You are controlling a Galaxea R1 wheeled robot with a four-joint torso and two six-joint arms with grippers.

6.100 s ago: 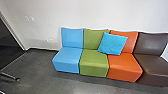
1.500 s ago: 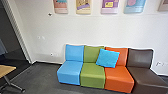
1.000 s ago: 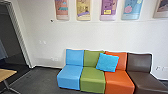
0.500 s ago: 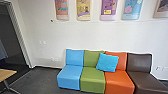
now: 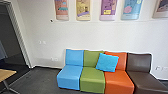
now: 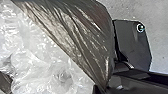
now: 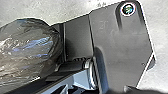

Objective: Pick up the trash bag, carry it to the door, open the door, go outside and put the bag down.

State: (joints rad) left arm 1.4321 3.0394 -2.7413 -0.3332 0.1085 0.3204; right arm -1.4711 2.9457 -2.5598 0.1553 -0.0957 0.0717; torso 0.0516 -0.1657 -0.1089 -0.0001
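My head view is matching the one from half a second ago, with the blue cushion (image 5: pixel 107 62) still leaning across the green seat (image 5: pixel 92 80) and the orange seat (image 5: pixel 120 81). The trash bag (image 6: pixel 85 37) is bulging close to both my wrists, its dark, shiny skin creasing and its pale, crumpled plastic (image 6: pixel 37 55) bunching alongside. On my left and on my right, I cannot tell whether I am clenching, releasing or grasping anything. At the far left, a door frame (image 5: pixel 18 35) is edging a dark opening. At the near left, a wooden table (image 5: pixel 7 74) is jutting in, and dark floor (image 5: pixel 41 78) is running between it and the blue seat (image 5: pixel 69 76). The brown seat (image 5: pixel 145 80) is ending the row at the right, before the white wall (image 5: pixel 85 35). The bag is showing a rounded side; which way its long axis is pointing, I cannot tell.
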